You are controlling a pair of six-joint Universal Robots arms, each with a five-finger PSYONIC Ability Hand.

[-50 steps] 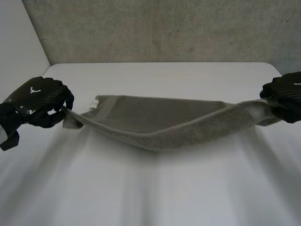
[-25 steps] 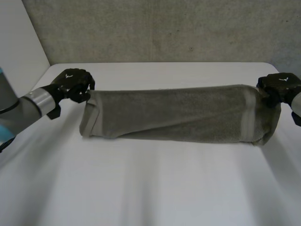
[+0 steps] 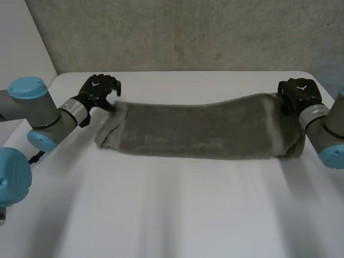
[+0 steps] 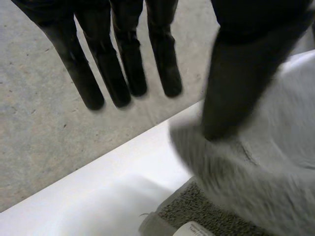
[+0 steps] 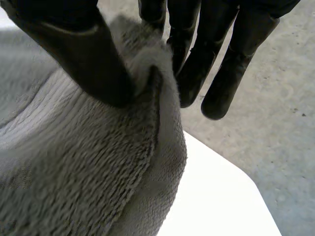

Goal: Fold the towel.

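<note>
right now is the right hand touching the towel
Touching. The right wrist view shows the right hand pinching the towel by its edge between thumb and fingers.

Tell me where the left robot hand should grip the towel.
Likely the far left corner of the towel, from the left end: it lies beside the open left robot hand, and the right robot hand pinches the far right corner.

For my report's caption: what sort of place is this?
Probably a robotics lab or test room: a white table, a plain grey wall behind it, and two robot arms at one towel.
</note>
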